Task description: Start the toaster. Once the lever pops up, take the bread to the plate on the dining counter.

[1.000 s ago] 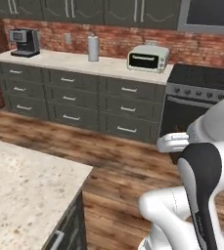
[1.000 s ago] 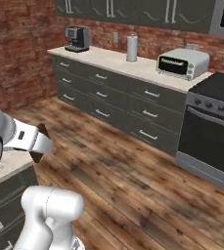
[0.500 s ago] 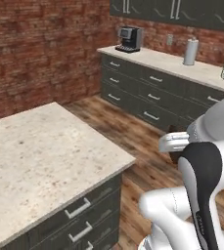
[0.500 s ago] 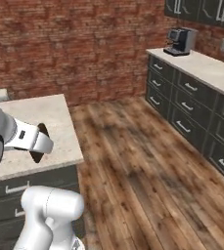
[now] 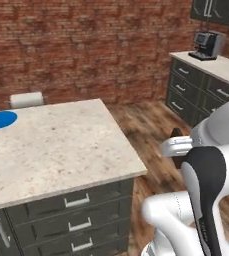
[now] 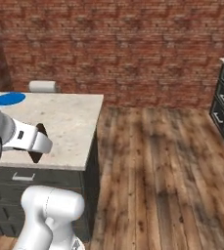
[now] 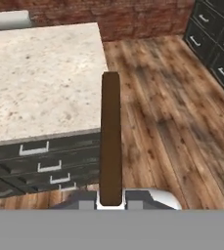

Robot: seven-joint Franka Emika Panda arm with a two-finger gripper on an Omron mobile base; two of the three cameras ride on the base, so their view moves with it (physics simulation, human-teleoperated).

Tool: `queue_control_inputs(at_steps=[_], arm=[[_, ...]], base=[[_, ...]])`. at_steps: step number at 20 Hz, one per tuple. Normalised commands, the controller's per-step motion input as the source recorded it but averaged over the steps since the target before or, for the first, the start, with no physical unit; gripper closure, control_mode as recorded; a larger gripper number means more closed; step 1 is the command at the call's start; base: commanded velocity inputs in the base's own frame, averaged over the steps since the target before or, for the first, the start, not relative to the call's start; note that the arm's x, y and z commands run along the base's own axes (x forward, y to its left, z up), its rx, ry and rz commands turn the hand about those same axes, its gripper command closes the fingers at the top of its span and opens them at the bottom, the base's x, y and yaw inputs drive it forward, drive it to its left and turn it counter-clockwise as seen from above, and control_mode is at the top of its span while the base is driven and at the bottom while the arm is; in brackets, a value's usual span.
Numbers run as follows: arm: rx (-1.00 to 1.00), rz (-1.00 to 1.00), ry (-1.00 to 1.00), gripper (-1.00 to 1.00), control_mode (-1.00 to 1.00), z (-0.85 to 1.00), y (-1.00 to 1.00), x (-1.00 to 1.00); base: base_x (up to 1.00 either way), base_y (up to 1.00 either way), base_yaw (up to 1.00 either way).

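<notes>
The gripper [image 7: 110,204] is clamped on the bread [image 7: 110,136], a thin dark brown slice seen edge-on from the hand, standing straight up between the two finger tips like a narrow plank with a squared-off top. From the right the bread [image 6: 38,144] shows as a small dark wedge poking out behind the smooth white wrist, held in front of the near edge of the island; from the left it is a dark nub [image 5: 177,134] just above the glossy white link, over the floor. Below and beyond the slice spreads the counter [image 7: 40,83], a broad rectangular slab of beige speckled stone with a thin pale lip, resting on a dark base with plain drawer fronts [image 5: 76,225] and slim silver bar handles. The plate [image 5: 0,120], flat, round and bright blue, lies on the stone at the far side of the island, well apart from the bread; from the right it is a thin blue oval [image 6: 10,98] near the far edge. Just behind that edge a pale rounded chair back [image 6: 42,86] rises. The floor [image 6: 162,166] is long wood planks in mottled brown, running off toward a rough red brick wall [image 6: 113,44]. Off to the right stand dark cabinets [image 5: 196,92] under a light top, with a boxy black-and-silver coffee machine [image 5: 207,45] on it.
</notes>
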Motion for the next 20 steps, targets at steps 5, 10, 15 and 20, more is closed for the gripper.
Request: queue_control_inputs(at_steps=[5, 10, 15, 20], arm=[[0.0, 0.0, 0.0, 1.0, 1.0, 0.0, 0.0, 0.0], [0.0, 0.0, 0.0, 1.0, 1.0, 0.0, 0.0, 0.0], [0.0, 0.0, 0.0, 1.0, 1.0, 0.0, 0.0, 0.0], [0.0, 0.0, 0.0, 1.0, 1.0, 0.0, 0.0, 0.0]], base=[[0.29, -1.0, 0.42], [0.67, -1.0, 0.36], [0.99, -0.88, 0.28], [1.0, -0.89, 0.25]])
